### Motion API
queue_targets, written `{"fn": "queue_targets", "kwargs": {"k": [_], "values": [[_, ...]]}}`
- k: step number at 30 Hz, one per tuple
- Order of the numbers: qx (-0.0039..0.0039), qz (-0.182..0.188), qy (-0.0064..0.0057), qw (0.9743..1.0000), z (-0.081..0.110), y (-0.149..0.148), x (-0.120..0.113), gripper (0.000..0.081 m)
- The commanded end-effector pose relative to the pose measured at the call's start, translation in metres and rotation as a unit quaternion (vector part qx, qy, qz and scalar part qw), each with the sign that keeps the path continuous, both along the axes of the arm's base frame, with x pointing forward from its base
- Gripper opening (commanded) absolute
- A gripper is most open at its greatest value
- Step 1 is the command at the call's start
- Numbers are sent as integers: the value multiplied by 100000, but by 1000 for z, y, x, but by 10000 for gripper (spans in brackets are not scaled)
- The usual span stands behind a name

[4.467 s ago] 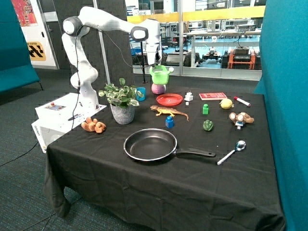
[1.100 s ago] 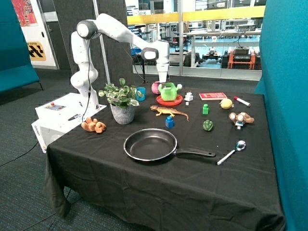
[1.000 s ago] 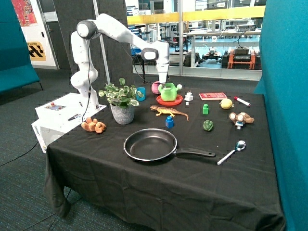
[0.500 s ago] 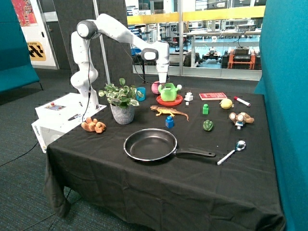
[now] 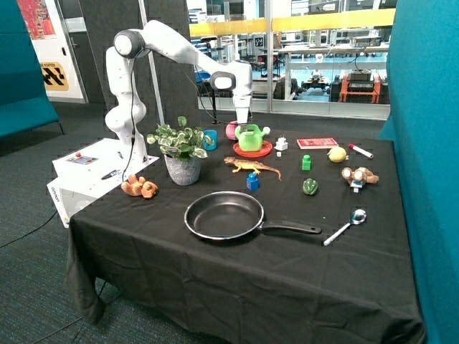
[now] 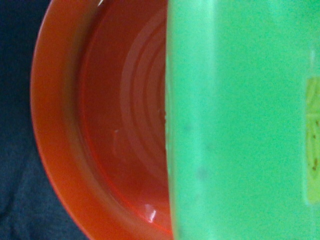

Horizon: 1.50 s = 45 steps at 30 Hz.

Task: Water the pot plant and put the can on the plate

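Now the can [image 5: 250, 137] stands upright on the plate [image 5: 262, 152] at the counter's [image 5: 215, 272] far side, with the jaws just above its handle; whether they pinch it cannot be told. No writing is legible. The frying pan [image 5: 224, 216] holds nothing.

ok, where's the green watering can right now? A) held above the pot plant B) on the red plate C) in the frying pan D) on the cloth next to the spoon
B: the can sits on the red plate, with the gripper at its handle; the wrist view shows plate directly beneath it.
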<state>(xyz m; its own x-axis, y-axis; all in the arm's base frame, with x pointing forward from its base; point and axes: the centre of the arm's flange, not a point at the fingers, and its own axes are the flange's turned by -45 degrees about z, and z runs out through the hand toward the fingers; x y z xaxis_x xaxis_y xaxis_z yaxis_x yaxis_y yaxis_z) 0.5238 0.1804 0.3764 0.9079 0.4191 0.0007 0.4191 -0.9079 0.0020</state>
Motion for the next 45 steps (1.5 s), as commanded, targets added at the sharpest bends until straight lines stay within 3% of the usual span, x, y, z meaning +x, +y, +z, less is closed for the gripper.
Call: {"fn": "queue_targets", "kwargs": {"k": [1,21,35,45], "values": [[78,211,73,100000,3,-2,-1,553],[77,1313,74,99991,16,-4,-6,602],[76,2765,75,99962,40,-20,-21,539],[78,-132,73,100000,52,-54,-20,451]]}}
